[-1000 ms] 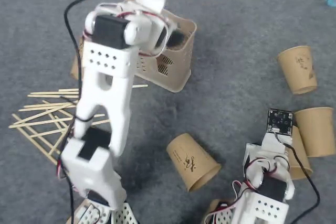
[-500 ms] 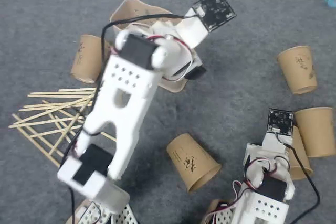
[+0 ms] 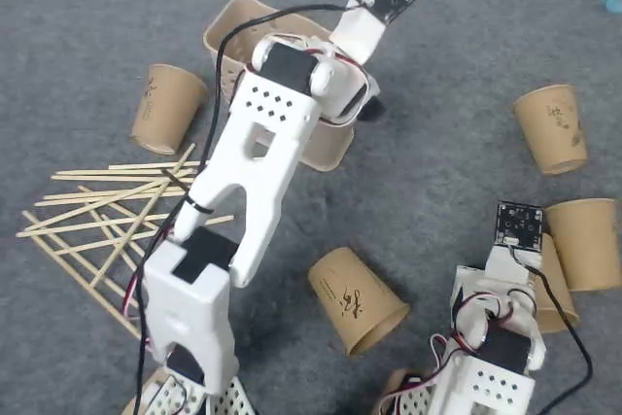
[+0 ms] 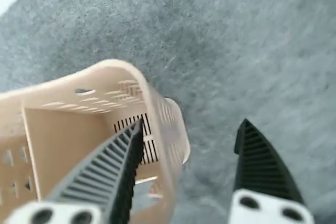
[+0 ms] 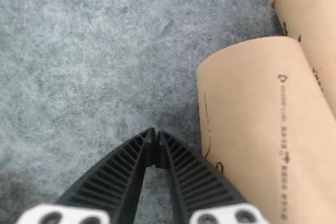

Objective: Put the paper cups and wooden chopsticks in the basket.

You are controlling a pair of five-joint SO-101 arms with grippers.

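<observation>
The beige slotted basket (image 3: 233, 41) stands at the back of the grey carpet. My left gripper (image 3: 366, 107) is open at its right side. In the left wrist view the left gripper (image 4: 191, 125) straddles the basket's wall (image 4: 157, 108), one finger inside and one over the carpet, holding nothing. Wooden chopsticks (image 3: 102, 211) lie scattered at the left. Paper cups lie on their sides: one (image 3: 167, 107) left of the basket, one (image 3: 358, 298) in the middle, others (image 3: 550, 128) (image 3: 585, 243) at the right. My right gripper (image 5: 155, 134) is shut and empty, next to a cup (image 5: 252, 135).
The left arm (image 3: 248, 201) stretches from the front left across the chopsticks to the basket. The right arm (image 3: 494, 337) sits at the front right with one more cup (image 3: 556, 289) behind it. Bare carpet lies between the basket and the right-hand cups.
The left arm's wrist has swung right and down to the basket's right side, and the basket has not moved. The right arm has not moved.
</observation>
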